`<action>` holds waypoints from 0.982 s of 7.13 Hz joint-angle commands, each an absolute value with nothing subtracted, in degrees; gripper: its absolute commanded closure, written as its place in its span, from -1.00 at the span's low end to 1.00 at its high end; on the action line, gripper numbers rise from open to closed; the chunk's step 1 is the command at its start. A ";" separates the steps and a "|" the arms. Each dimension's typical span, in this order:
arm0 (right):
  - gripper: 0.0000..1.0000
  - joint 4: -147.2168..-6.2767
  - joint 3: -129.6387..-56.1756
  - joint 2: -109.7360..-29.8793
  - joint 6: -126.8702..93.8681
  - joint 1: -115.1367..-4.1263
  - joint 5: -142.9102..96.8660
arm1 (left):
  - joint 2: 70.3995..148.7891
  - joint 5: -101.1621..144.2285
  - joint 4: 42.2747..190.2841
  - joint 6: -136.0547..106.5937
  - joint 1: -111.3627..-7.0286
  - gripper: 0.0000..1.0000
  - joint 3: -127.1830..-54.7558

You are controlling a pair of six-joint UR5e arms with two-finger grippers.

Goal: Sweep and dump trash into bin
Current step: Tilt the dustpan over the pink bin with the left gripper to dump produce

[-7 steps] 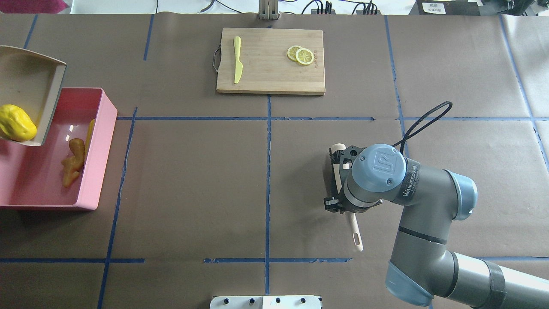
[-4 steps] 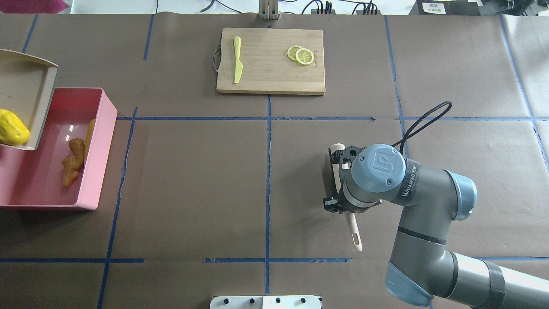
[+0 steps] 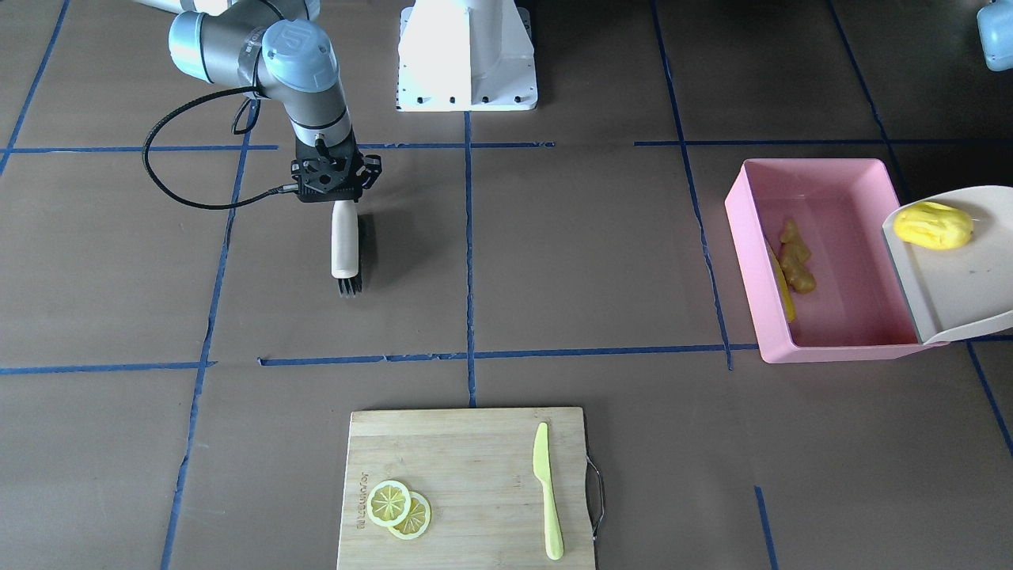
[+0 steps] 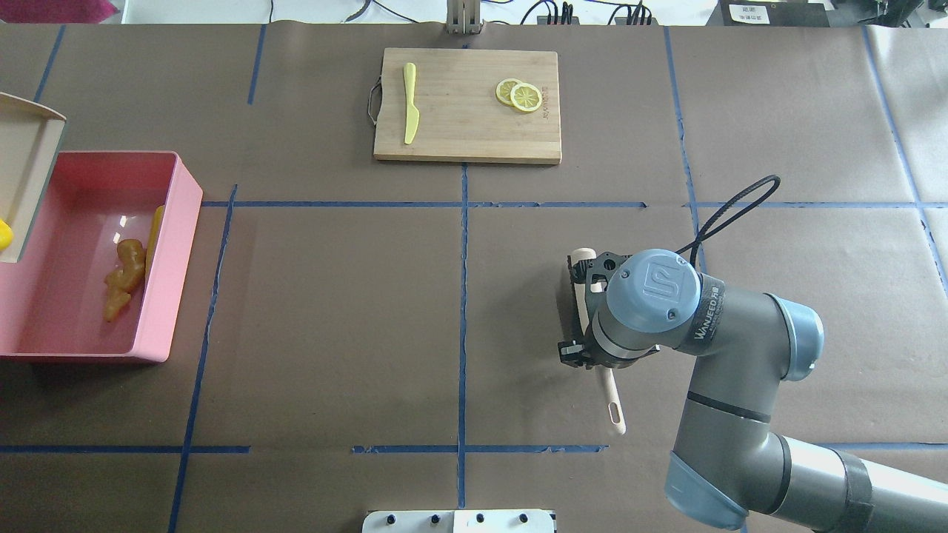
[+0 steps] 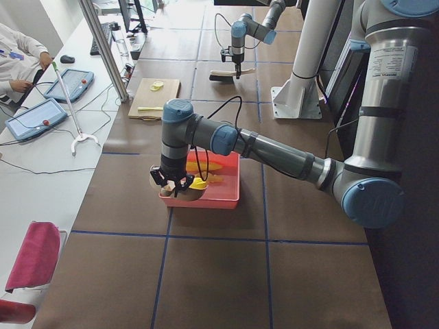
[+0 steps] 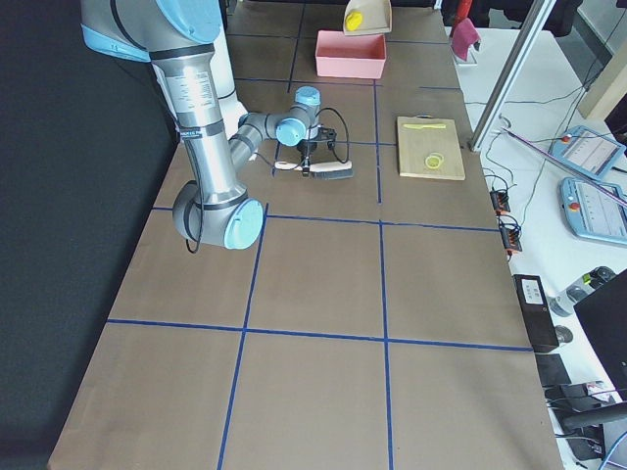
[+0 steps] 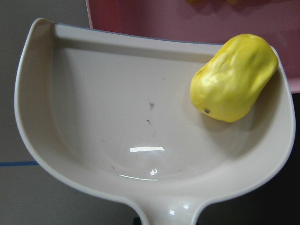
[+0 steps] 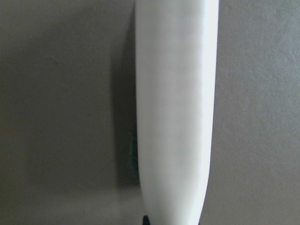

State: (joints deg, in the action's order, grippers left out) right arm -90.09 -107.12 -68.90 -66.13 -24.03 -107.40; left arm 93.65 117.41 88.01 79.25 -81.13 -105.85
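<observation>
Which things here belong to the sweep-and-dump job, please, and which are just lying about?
Job: bin, dustpan, lump, ginger, corn, brush.
Lying about: board, knife, lemon slices.

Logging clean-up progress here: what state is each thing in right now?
dustpan, lifted at the bin's rim
yellow oval lump, lying in the dustpan, not in the bin
ginger root, in the bin
corn cob, in the bin, against its wall
right claw, shut on the brush
left claw, shut on the dustpan's handle
knife, flat on the cutting board
lemon slices, overlapping on the cutting board
</observation>
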 commanded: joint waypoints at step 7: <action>1.00 -90.09 -107.05 -68.82 -66.18 -23.99 -107.40 | 95.62 119.99 87.28 78.85 -79.98 1.00 -106.18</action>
